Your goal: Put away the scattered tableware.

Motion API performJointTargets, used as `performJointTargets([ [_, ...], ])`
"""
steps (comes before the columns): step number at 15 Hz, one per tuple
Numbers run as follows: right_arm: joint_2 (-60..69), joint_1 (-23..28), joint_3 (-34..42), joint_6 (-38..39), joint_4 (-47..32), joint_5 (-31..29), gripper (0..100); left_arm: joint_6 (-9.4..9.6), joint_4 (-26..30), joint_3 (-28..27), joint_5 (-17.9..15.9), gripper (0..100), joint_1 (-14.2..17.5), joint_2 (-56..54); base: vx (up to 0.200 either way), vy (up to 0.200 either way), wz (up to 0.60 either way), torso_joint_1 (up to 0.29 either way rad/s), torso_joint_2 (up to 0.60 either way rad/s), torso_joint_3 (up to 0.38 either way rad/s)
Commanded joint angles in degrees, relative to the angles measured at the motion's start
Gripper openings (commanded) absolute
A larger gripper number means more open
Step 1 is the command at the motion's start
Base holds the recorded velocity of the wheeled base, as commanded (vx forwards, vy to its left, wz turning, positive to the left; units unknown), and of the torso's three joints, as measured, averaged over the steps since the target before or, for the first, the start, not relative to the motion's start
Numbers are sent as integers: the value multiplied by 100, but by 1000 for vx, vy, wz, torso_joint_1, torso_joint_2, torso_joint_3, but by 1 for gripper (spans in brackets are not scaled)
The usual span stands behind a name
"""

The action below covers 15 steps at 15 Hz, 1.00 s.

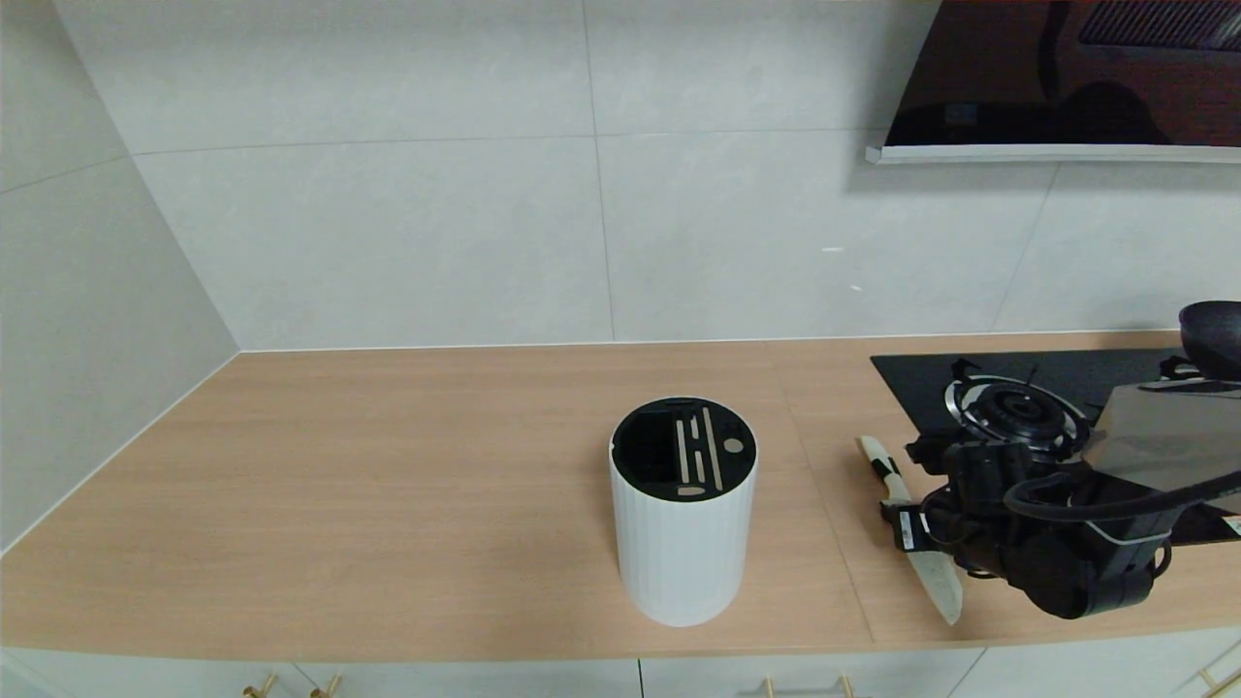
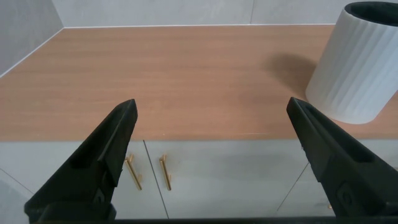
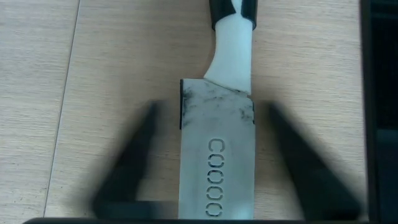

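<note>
The knife (image 3: 216, 155) lies flat on the counter (image 1: 388, 485) directly below my right gripper (image 3: 211, 109), whose fingers are spread either side of the blade, apparently to grasp it for the slotted holder (image 1: 684, 514) near my wide-open left gripper (image 2: 211, 104).

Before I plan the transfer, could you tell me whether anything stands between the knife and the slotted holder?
Nothing visible does. Only bare countertop lies between the knife and the white holder, and the holder's top slots look empty.
</note>
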<state>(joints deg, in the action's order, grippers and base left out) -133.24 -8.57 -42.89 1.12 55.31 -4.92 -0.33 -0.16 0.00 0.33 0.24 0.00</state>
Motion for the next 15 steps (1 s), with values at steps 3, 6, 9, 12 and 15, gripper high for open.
performJointTargets([
  [3, 9, -4, 0, 2, -3, -8, 0, -2, -2, 0, 2, 100, 2, 9, 0, 0, 0, 0, 0, 0],
  [6, 88, -4, 26, 2, -3, 0, 0, -2, -2, 0, 2, 100, 2, 9, 0, 0, 0, 0, 0, 0],
  [9, 440, -22, 131, 2, -20, 0, 0, 24, 7, 0, 2, 100, 2, 9, 0, 0, 0, 0, 0, 0],
  [12, 1116, -145, 325, 90, -64, 0, 0, 42, 7, 0, 2, 100, 2, 9, 0, 0, 0, 0, 0, 0],
  [15, 1986, -461, 641, 116, -73, 9, 0, 297, -19, 0, -15, 100, 2, 0, 0, 0, 0, 0, 0, 0],
])
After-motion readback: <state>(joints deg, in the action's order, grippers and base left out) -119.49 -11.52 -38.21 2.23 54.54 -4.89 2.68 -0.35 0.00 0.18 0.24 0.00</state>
